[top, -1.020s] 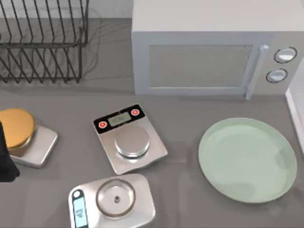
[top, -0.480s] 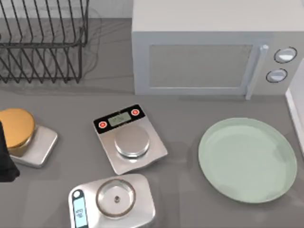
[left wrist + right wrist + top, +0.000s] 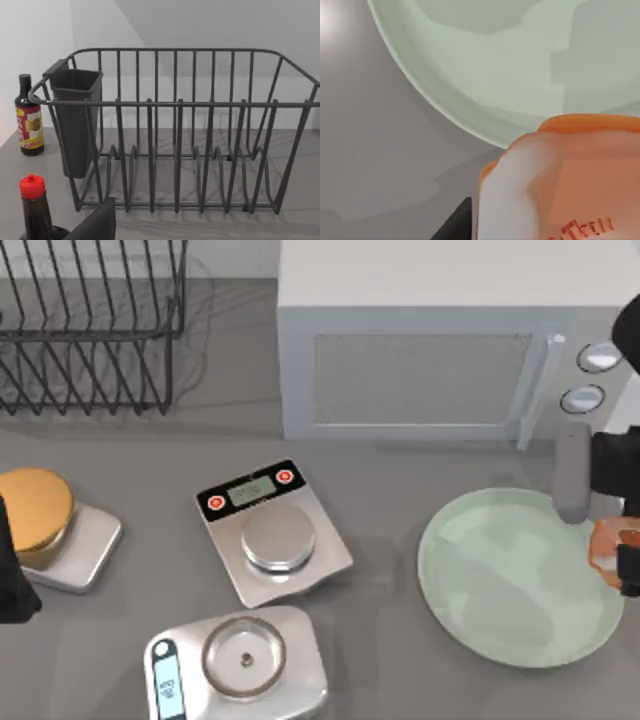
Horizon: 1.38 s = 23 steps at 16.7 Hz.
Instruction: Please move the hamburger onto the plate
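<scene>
The right end effector (image 3: 622, 558) hangs at the plate's (image 3: 500, 580) right rim, closed on the hamburger (image 3: 610, 550), held above the rim, presumably so it can be set down inside. The wrist view shows the burger (image 3: 570, 175) close up, the rim beneath. The left arm sits parked at the tabletop's (image 3: 380, 465) left edge. Around stand three scales, a microwave (image 3: 420, 360) and a dish rack (image 3: 90, 330).

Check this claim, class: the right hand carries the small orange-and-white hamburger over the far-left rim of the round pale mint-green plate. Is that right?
Not quite. The top view shows the right hand with the small orange-and-white hamburger over the right rim of the round pale mint-green plate, not the far-left rim. The rest stands.
</scene>
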Each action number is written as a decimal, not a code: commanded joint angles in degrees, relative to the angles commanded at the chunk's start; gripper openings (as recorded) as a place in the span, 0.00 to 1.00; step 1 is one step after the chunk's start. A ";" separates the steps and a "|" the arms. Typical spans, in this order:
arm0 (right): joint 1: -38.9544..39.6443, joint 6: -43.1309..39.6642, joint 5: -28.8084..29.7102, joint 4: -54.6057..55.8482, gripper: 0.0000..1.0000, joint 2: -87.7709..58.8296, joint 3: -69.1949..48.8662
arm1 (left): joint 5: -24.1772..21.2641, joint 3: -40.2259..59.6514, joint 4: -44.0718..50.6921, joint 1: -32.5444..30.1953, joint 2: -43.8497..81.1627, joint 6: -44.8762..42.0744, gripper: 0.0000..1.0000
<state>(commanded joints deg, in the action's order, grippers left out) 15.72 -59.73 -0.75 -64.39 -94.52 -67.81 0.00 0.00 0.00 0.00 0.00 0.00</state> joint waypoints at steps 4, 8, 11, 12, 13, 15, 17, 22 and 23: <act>8.08 -5.34 -0.15 2.09 0.00 -9.37 -8.37 | 0.00 0.00 0.00 0.00 0.00 0.00 1.00; 9.14 -6.00 -0.15 2.47 0.00 -10.43 -9.44 | 0.00 0.00 0.00 0.00 0.00 0.00 1.00; 8.95 -5.74 -0.14 3.34 0.00 -10.58 -8.31 | 0.00 0.00 0.00 0.00 0.00 0.00 1.00; 8.99 -5.71 -0.14 4.60 0.00 -10.98 -7.37 | 0.00 0.00 0.00 0.00 0.00 0.00 1.00; 9.05 -5.70 -0.14 6.25 0.00 -11.45 -6.50 | 0.00 0.00 0.00 0.00 0.00 0.00 1.00; 9.16 -5.67 -0.15 9.69 0.00 -12.33 -4.76 | 0.00 0.00 0.00 0.00 0.00 0.00 1.00; 9.31 -5.73 -0.14 12.00 0.00 -13.37 -3.06 | 0.00 0.00 0.00 0.00 0.00 0.00 1.00; 9.34 -5.75 -0.13 12.26 0.08 -13.57 -2.80 | 0.00 0.00 0.00 0.00 0.00 0.00 1.00; 9.34 -5.75 -0.13 12.26 0.15 -13.57 -2.80 | 0.00 0.00 0.00 0.00 0.00 0.00 1.00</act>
<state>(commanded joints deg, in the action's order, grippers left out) 25.06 -65.47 -0.88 -52.13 -108.09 -70.61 0.00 0.00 0.00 0.00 0.00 0.00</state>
